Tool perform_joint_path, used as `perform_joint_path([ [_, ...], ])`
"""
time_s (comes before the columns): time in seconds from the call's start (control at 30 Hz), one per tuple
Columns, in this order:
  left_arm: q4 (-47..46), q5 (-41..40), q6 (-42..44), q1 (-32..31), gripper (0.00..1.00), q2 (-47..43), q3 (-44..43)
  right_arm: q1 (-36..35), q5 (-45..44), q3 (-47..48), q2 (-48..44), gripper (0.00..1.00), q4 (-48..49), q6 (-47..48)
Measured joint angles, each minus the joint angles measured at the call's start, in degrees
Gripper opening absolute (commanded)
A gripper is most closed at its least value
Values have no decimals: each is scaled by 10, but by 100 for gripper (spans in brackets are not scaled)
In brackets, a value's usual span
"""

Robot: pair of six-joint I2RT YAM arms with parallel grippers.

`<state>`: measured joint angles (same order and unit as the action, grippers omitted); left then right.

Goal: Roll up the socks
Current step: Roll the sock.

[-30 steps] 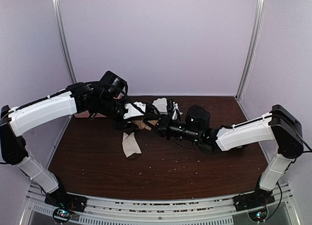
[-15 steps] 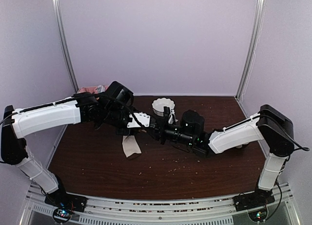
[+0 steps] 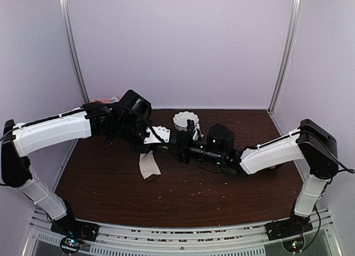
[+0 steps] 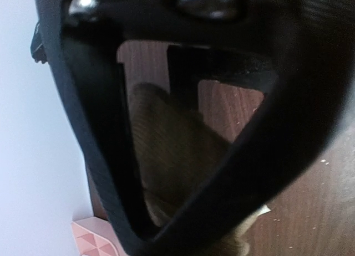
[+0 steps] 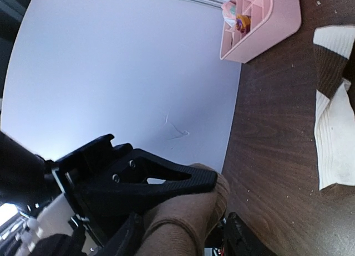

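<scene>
The tan sock (image 5: 191, 220) is bunched into a roll held above the table between both grippers. My left gripper (image 3: 161, 138) is shut on it, and one of its black fingers (image 5: 155, 181) presses across the top of the roll. In the left wrist view the tan sock (image 4: 166, 150) fills the space between the narrowed jaws of the left gripper (image 4: 161, 223). My right gripper (image 5: 183, 239) stands open around the roll's near end, one finger slightly clear of the fabric. The cream sock with brown patches (image 3: 148, 165) lies flat on the table below the left gripper and shows again as the cream sock (image 5: 333, 101).
A white scalloped bowl (image 3: 185, 120) stands just behind the two grippers. A pink compartment organizer (image 3: 102, 101) sits at the back left corner against the wall, seen as the pink organizer (image 5: 260, 23) in the right wrist view. Crumbs speckle the dark wooden table (image 3: 222, 195).
My left gripper has closed onto the tan sock while my right gripper's jaws have opened off it. Both grippers stay together near the bowl.
</scene>
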<state>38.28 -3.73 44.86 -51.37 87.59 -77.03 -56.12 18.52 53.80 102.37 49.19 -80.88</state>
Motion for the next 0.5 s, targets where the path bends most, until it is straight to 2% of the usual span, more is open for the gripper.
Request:
perform_joint_path([
  [0.07,38,52,-16,11,0,9,-35,0,8,-2,-25,57,-28,47],
  [0.17,91,144,-40,36,0,33,-101,-1,19,-15,-81,58,-64,143],
  [0.27,174,274,-59,70,0,81,-188,-2,33,-35,-140,57,-85,242],
  [0.5,324,442,-49,94,0,171,-281,-15,69,-52,-186,56,-159,414],
])
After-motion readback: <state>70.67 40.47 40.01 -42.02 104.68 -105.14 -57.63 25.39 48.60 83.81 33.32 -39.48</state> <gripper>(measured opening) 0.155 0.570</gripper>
